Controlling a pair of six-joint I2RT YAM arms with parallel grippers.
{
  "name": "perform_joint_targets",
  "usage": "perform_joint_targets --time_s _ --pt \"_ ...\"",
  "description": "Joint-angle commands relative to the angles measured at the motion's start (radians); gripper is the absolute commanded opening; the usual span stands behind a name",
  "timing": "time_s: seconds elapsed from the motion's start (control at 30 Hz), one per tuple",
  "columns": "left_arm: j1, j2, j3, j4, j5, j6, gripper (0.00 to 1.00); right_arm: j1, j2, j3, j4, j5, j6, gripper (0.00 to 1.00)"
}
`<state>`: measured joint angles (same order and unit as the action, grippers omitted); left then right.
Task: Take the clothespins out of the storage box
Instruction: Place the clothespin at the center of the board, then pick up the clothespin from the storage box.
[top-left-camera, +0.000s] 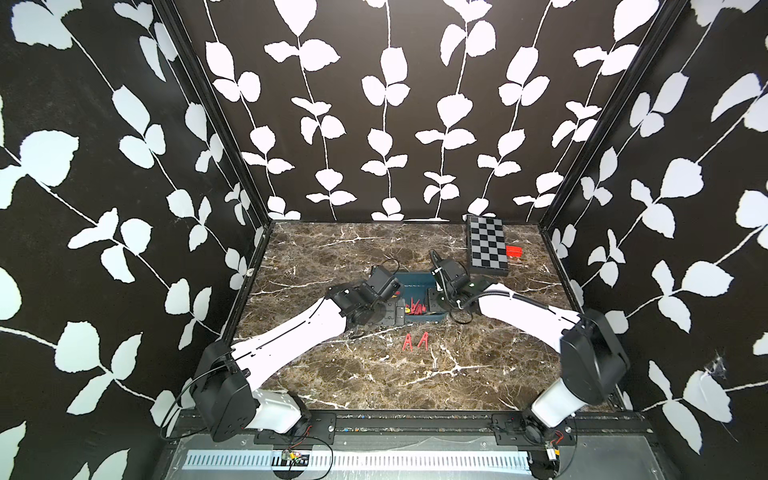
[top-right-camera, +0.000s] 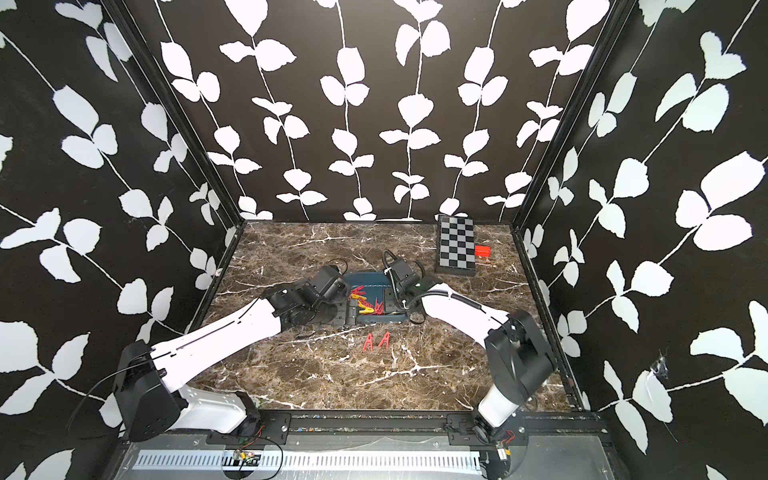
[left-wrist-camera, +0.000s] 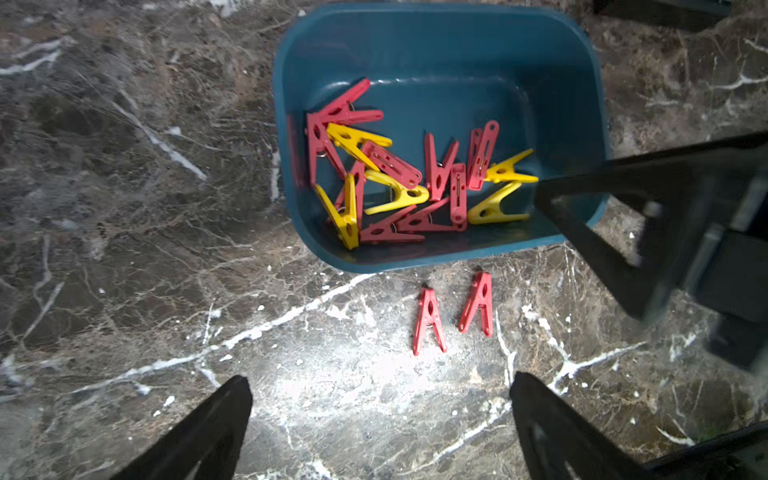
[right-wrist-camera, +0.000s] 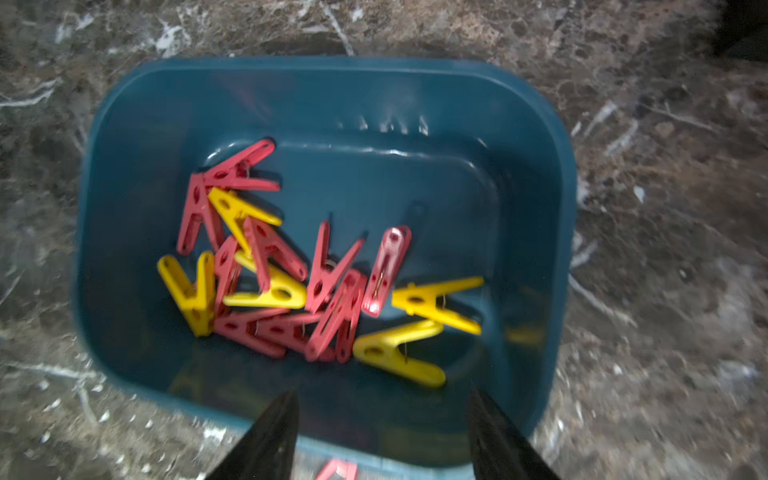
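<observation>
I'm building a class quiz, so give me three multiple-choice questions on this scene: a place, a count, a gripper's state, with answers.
1. Where do the two loose red clothespins lie?
A) on the table beside the storage box
B) on the checkerboard box
C) in a gripper

2. How many yellow clothespins are in the box?
A) two
B) five
C) nine

3. The left gripper is:
A) shut on a clothespin
B) shut on the box's rim
C) open and empty

Answers: 1 A, they lie just outside its wall; 2 B, five show among the red; 3 C, jaws wide apart, nothing between.
</observation>
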<state>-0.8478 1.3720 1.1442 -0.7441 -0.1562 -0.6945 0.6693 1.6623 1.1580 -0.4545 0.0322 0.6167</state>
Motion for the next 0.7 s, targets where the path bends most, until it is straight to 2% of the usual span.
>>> perform_joint_targets --time_s 0.0,0.43,0.67 --pt "0.011 -0.018 0.016 -0.033 -0.006 0.035 0.99 -0.021 0.062 0.032 0.013 -0.035 -0.006 0.55" --pt "0.043 -0.005 0.035 -0.043 -0.003 0.084 0.99 -0.085 0.192 0.050 0.131 -0.113 0.052 0.47" --pt "0.053 0.005 0.039 -0.045 0.005 0.091 0.99 -0.101 0.224 0.069 0.151 -0.140 0.057 0.35"
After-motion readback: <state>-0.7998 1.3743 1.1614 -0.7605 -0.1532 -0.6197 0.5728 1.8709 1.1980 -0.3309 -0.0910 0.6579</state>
